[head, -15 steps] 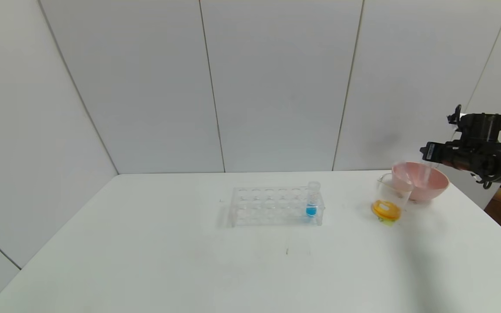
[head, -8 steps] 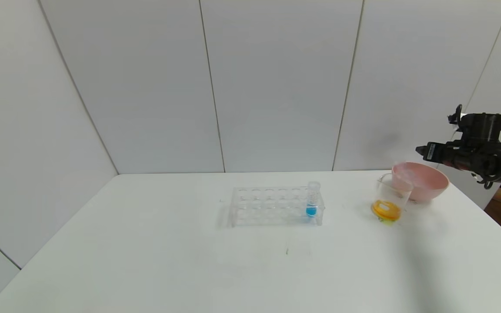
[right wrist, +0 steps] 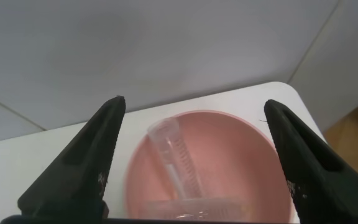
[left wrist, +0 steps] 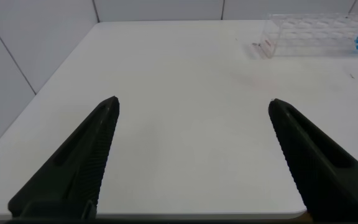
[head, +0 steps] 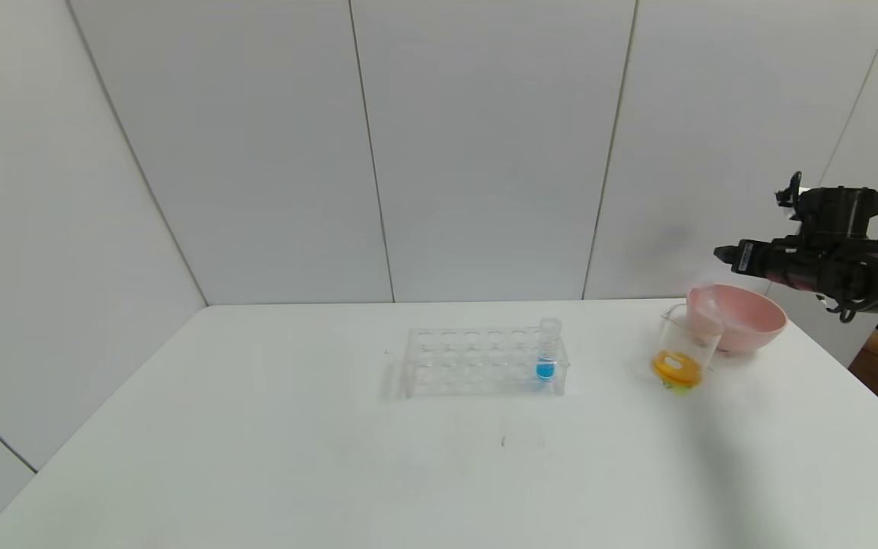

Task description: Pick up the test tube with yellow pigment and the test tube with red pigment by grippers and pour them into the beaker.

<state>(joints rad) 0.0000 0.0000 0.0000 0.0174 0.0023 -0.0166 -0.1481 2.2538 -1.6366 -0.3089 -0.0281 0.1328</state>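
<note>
The right gripper (head: 722, 252) has just let go of an empty tube (right wrist: 176, 160), and that tube now lies in the pink bowl (head: 759, 314) on the far right of the table (head: 256, 457). The gripper has lifted a little. Its fingers are wide apart and hold nothing. The beaker (head: 684, 347), just left of the bowl, has orange liquid in it, so the pouring looks done. The left gripper (left wrist: 191, 155) waits open at the near left.

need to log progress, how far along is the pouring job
Looks nearly finished: the beaker holds orange-yellow liquid, and emptied test tubes lie in the pink bowl. The right end effector hangs open above the bowl, holding nothing. Only the blue tube is in the rack.
</note>
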